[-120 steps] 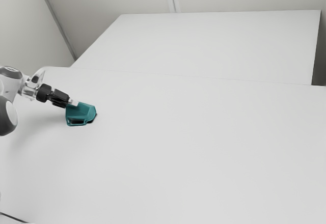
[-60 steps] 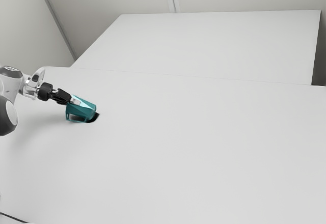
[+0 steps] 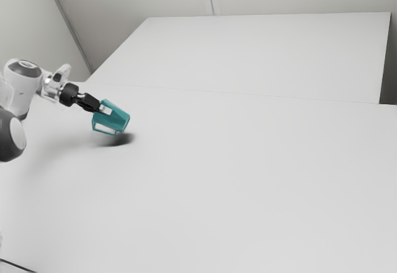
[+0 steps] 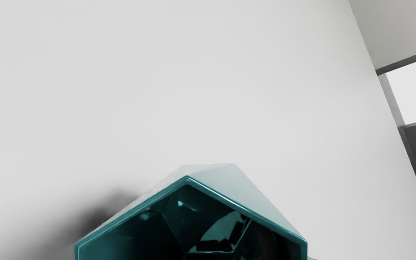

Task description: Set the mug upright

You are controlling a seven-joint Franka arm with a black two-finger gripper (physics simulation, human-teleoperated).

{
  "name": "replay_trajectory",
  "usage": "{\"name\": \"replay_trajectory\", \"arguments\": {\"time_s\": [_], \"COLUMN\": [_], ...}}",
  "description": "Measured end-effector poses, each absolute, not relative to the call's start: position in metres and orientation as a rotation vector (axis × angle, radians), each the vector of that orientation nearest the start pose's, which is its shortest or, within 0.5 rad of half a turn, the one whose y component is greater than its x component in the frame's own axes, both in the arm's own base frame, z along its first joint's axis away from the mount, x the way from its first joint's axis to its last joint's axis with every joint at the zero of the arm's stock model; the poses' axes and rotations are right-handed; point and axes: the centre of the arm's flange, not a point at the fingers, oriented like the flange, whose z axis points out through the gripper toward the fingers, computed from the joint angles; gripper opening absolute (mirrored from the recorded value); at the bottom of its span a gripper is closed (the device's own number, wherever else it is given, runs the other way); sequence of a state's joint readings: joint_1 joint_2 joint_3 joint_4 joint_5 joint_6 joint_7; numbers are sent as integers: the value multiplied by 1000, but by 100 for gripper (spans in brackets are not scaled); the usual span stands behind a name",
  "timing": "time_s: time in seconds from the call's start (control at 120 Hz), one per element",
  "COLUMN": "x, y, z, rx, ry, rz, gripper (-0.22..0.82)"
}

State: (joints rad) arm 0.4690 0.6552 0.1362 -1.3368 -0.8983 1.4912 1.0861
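The teal mug (image 3: 118, 119) hangs tilted above the table near the exterior view's left, its shadow beneath it. My gripper (image 3: 106, 109) is shut on the mug's wall at the upper side near the mouth. The handle faces down and toward the exterior view's left. In the wrist view the angular mug (image 4: 244, 202) has its open mouth facing my hand, with the dark, shiny inside visible. Part of its rim is cut off there.
The white table (image 3: 248, 180) stretches toward the exterior view's right. Behind it is another pale, flat surface (image 3: 260, 56), with light walls beyond. The table's dark edge shows at the exterior view's lower left corner.
My hand has risen and moved toward the exterior view's right, carrying the mug. The mug has turned from lying on the table to hanging tilted above it, apart from its shadow.
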Motion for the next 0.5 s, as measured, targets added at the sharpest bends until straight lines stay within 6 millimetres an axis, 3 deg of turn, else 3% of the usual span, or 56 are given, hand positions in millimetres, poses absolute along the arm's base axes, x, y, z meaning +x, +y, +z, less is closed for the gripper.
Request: {"name": "replay_trajectory", "arguments": {"time_s": [0.05,0.292,0.5], "x": [632,656,667], "y": [276,160,97], "z": [356,348,355], "rx": [2228,2437,2675], "ry": [-411,-597,-800], "rz": [315,132,61], "gripper": [-16,-17,-17]}}
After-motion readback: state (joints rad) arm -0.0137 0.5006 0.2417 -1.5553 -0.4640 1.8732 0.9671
